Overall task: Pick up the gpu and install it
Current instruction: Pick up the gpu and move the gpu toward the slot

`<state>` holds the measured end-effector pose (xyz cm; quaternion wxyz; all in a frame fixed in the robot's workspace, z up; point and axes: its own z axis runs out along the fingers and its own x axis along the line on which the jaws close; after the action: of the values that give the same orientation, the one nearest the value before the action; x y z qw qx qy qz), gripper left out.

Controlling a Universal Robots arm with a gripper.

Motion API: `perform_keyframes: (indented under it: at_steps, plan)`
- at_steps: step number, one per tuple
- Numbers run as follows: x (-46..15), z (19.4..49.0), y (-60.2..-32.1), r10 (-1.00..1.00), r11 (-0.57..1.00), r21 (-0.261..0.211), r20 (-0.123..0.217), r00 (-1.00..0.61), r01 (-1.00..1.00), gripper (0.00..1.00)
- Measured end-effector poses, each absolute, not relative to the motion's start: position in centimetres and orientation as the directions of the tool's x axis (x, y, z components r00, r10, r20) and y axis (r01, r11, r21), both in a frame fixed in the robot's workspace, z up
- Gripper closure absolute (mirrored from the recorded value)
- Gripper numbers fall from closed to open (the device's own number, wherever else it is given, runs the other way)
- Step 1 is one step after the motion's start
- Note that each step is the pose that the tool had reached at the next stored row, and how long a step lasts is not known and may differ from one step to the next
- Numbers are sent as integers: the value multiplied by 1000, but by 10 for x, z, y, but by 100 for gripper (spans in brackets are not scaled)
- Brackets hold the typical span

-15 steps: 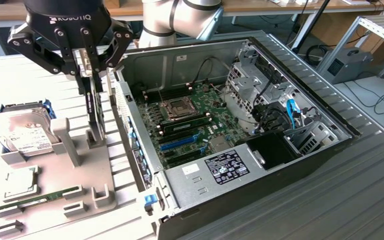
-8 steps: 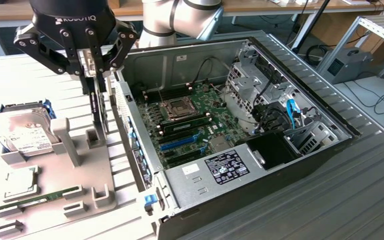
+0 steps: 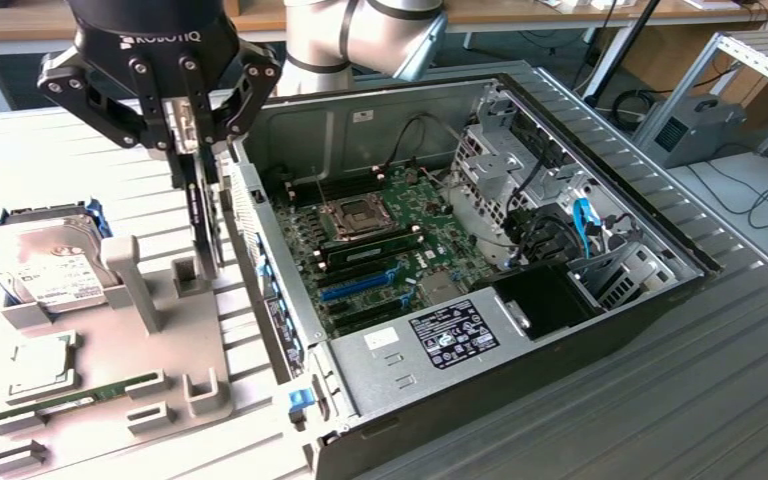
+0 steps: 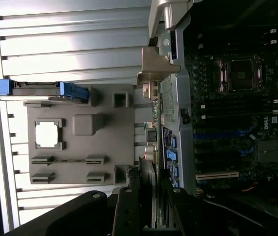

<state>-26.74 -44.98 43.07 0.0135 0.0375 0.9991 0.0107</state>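
The gripper (image 3: 187,148) has its 2 fingers pinched on the top edge of the gpu (image 3: 201,215), jaws partly closed with the card between them. The card hangs upright and edge-on over the grey fixture tray (image 3: 144,330), just beside the open computer case (image 3: 491,330) and outside its rear wall, not over the motherboard (image 3: 384,240). Its lower end is near a tray post; whether it is clear of the post I cannot tell. In the wrist view the gpu (image 4: 153,123) runs out from the gripper (image 4: 151,191).

Risks, as I judge them: the hold is narrow on a long card, so it could twist. Its bracket could catch the case wall, and a tilted card would jam in the blue slots (image 3: 357,285) rather than seat.
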Motion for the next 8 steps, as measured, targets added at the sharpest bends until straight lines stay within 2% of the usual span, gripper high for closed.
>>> perform_keyframes:
  at_steps: [8]
  plan:
    - [-264,431,-450,75,997,22,-26,-997,75,74]
